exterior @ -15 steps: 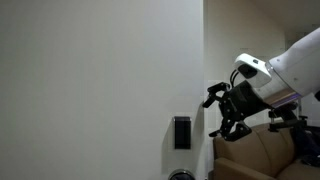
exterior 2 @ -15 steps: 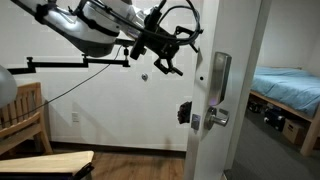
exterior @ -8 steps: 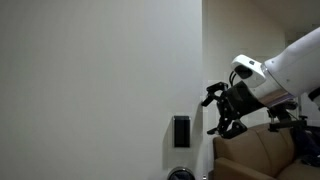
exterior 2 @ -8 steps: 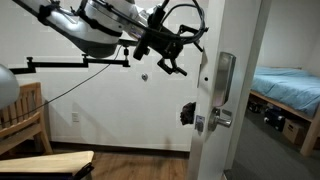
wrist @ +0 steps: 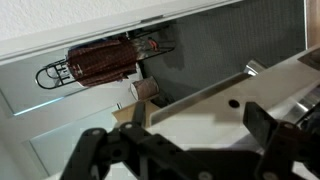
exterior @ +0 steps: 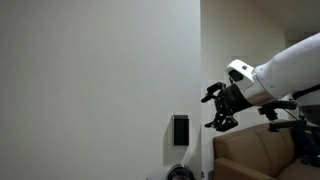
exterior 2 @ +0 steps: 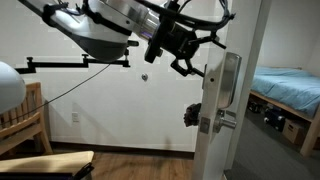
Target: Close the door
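The door (exterior: 100,80) is a large white panel with a black keypad lock (exterior: 181,131) low near its edge. In an exterior view I see the door edge-on (exterior 2: 212,150), with a silver lock plate (exterior 2: 229,80) and lever handle (exterior 2: 226,120). My gripper (exterior: 214,106) is open and empty, right at the door's free edge above the lock. It shows against the door's upper edge in an exterior view (exterior 2: 196,52). In the wrist view the black fingers (wrist: 190,152) spread wide over the white door surface (wrist: 200,110).
A brown sofa (exterior: 262,156) stands below my arm. A wooden chair (exterior 2: 22,112) is at the left, a bed (exterior 2: 287,86) lies in the room beyond the door frame (exterior 2: 262,60). A wire basket (wrist: 100,62) shows in the wrist view.
The door has swung a little further toward its frame. My gripper has moved along with its edge, staying open.
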`<state>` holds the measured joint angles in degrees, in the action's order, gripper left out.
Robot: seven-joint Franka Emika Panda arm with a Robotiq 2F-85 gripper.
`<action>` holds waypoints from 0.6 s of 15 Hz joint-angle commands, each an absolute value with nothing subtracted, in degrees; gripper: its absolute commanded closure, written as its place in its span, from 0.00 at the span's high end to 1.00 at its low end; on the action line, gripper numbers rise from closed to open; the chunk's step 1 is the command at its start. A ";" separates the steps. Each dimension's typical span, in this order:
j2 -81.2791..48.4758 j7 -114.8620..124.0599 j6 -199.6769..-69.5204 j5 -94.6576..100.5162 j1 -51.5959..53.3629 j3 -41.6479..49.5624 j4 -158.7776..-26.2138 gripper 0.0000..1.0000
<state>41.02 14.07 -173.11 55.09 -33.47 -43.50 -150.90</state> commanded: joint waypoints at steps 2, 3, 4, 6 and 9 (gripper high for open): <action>42.64 17.62 -182.41 58.72 -45.51 -46.53 -150.38 1.00; 42.73 17.50 -184.24 58.47 -47.60 -47.17 -150.27 1.00; 42.55 17.10 -186.21 57.86 -49.05 -47.56 -150.33 1.00; 36.24 14.29 -187.98 56.55 -45.65 -44.67 -151.48 1.00; 40.32 15.11 -186.02 56.50 -47.53 -46.31 -151.10 1.00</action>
